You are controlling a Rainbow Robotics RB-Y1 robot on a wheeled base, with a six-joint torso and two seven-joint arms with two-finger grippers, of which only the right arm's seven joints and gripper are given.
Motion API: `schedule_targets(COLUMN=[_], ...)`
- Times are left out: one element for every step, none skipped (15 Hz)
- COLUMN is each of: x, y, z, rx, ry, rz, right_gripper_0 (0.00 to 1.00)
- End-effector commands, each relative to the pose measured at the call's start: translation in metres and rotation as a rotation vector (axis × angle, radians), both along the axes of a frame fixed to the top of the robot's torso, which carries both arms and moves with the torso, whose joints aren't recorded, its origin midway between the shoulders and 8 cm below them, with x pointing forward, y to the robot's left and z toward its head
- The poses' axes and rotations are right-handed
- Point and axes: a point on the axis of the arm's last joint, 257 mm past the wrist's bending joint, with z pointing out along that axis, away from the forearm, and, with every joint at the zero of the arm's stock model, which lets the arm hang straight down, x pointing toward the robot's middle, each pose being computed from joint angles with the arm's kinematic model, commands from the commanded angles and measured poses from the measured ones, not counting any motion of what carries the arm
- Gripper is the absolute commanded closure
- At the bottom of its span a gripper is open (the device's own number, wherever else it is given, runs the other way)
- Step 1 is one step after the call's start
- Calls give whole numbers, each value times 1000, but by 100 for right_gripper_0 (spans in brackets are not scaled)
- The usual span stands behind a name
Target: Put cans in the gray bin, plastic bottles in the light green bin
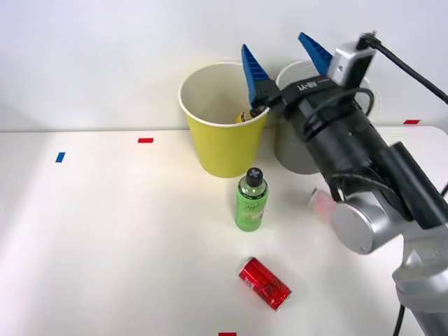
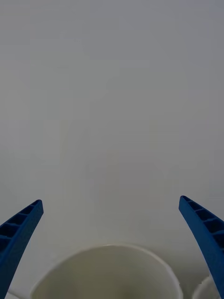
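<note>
Tapered yellow-green light green bin [image 1: 222, 150], white rim, yellow-orange bottle [image 1: 243, 116] inside | matte gray bin [image 1: 294, 150] beside it | right gripper [image 1: 285, 57] above the rims, ribbed blue fingers spread, empty | stubby green bottle [image 1: 250, 201] upright | glossy red can [image 1: 265, 283] lying down | pink can [image 1: 321, 204] behind arm

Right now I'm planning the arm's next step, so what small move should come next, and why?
Probably pull the open right gripper back from the light green bin toward the green bottle. Its fingers hold nothing, a yellow-orange bottle already sits inside that bin, and the green one stands upright on the table.
</note>
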Motion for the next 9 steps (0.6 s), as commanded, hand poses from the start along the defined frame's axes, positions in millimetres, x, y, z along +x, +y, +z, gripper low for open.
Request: schedule_targets(x=[-26,-35,-42,-52,-59,-67,-78,-87,-97], y=[-42,-52,-62,-77,-89,-100,-117,-130,-143], z=[-22,-31,-40,-48,-57,-66,-80,-89,-101], rx=[55,60,66,78,81,81,76,61,49], ry=[-44,-48,-46,-52,-51,-48,-38,-32,-19], rz=[-71,-90,-108,-136,-161,-184,-221,-249,-278], right_gripper_0=[0,0,0,0,0,0,0,0,0])
